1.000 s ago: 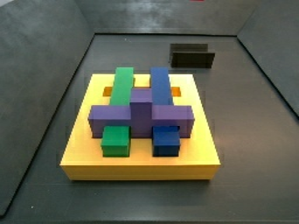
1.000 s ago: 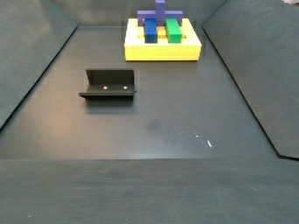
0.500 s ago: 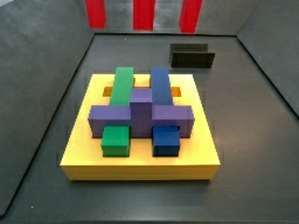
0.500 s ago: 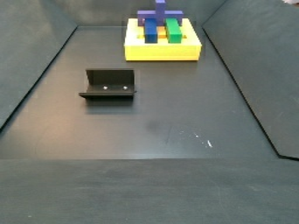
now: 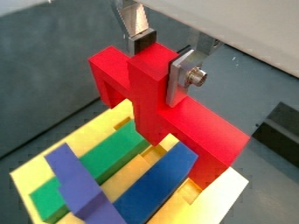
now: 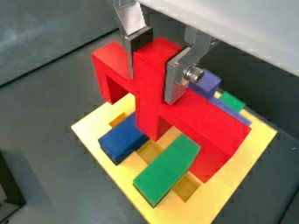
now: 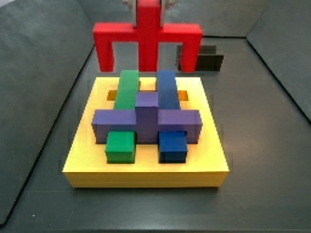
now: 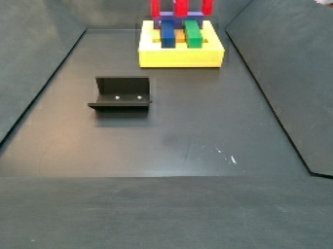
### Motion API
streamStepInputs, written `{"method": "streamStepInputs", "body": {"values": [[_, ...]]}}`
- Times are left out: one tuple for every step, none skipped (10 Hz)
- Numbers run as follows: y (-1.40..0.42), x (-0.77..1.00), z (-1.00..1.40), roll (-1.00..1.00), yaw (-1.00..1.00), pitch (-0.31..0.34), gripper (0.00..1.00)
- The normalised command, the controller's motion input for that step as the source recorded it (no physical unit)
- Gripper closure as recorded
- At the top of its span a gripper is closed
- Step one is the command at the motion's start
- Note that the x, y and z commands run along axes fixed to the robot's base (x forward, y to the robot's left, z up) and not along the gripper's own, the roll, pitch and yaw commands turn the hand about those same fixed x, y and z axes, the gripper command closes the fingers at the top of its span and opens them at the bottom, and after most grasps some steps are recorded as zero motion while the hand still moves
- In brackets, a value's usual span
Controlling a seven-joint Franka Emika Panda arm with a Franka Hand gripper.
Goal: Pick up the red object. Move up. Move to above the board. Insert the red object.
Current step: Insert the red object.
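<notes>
The red object (image 7: 148, 36) hangs in the air with its legs pointing down, over the far part of the board (image 7: 145, 175). My gripper (image 5: 160, 61) is shut on its central upright post, dark pads pressed to both sides, as both wrist views show (image 6: 156, 63). The board is a yellow slab (image 6: 100, 131) bearing a green bar (image 7: 127, 86), a blue bar (image 7: 165, 86) and a purple cross block (image 7: 145, 118). In a side view only the legs of the red object (image 8: 180, 10) show, above the board (image 8: 182, 58).
The fixture (image 8: 121, 94) stands on the dark floor away from the board, and in a side view the fixture (image 7: 212, 61) shows partly behind a red leg. The ends of the green (image 7: 119, 146) and blue (image 7: 174, 146) bars show at the board's near end. Grey walls enclose the floor.
The red object has come down into view: absent one second ago, only leg tips half a second ago, now the whole arch hangs above the board's far end.
</notes>
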Motion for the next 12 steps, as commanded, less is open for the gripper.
{"method": "streamStepInputs", "body": {"values": [[0.0,0.07,-0.42,0.0,0.05,-0.001,1.0],[0.0,0.2,-0.38,0.0,0.01,0.0,1.0],[0.0,0.2,-0.31,0.0,0.0,0.0,1.0],[0.0,0.11,-0.3,0.0,0.03,0.0,1.0],[0.0,0.13,-0.23,0.0,0.0,0.0,1.0],[0.0,0.04,-0.2,0.0,0.0,0.0,1.0],[0.0,0.01,-0.22,0.0,0.0,0.0,1.0],[0.02,0.02,-0.22,0.0,0.0,0.0,1.0],[0.02,0.11,-0.24,0.0,0.03,0.0,1.0],[0.03,0.11,-0.12,0.0,0.02,0.0,1.0],[0.0,0.01,0.03,0.0,0.09,0.003,1.0],[0.0,0.0,0.01,0.0,0.07,0.0,1.0]]}}
